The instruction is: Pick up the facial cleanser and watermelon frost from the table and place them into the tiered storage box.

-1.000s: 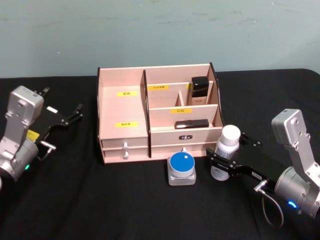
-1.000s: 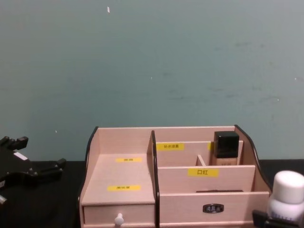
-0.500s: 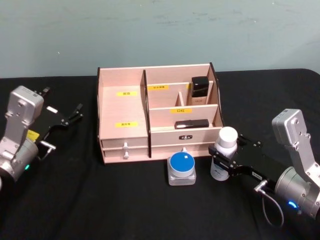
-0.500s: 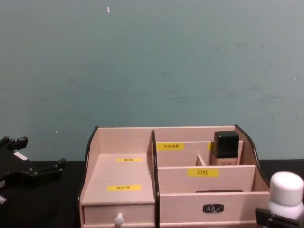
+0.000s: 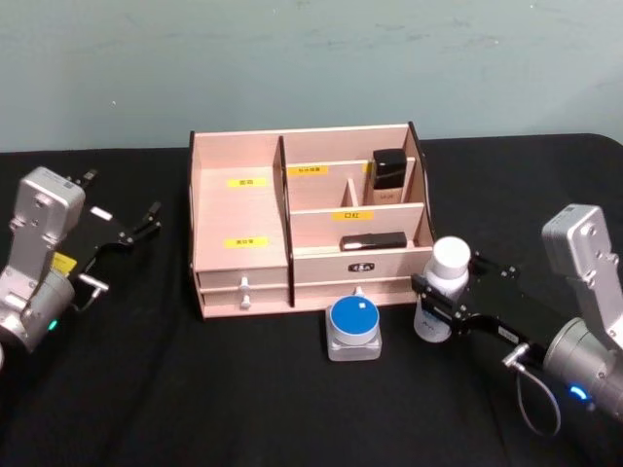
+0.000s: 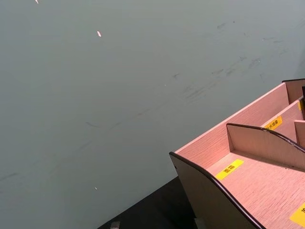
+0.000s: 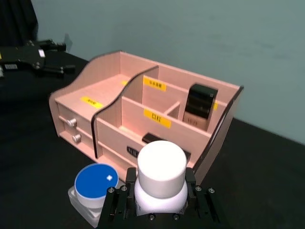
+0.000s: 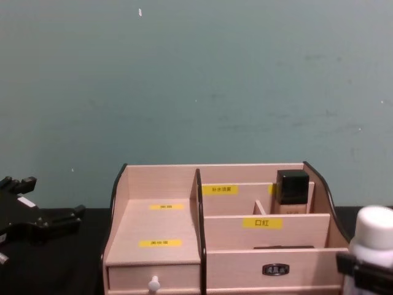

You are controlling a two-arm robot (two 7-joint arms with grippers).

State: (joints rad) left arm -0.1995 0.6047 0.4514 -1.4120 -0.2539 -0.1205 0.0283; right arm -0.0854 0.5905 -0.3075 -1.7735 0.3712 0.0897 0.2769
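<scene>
Right gripper is clenched on the facial cleanser, one black finger pressed to each side of the white bottle just below its rounded cap, and the bottle stands upright in the grasp. It sits at the near right corner of the tiered storage box, just in front of the panel with the oval nameplate, and I cannot tell if its base touches the black table or hangs just clear of it. From the chest view the white cap pokes up at the right edge, level with the box's middle wall. The watermelon frost rests on the table just left of the cleanser, blue lid up, right in front of the box and apart from the gripper. Over on the left, the left gripper is parked above the table, well clear of the box, its fingers spread and holding nothing. Inside the box, a black-capped beige bottle stands in the far right compartment, and a flat black item lies in the low slot above the nameplate panel. The tall left compartment, above the drawer with the white knob, shows bare wood and two yellow labels.
</scene>
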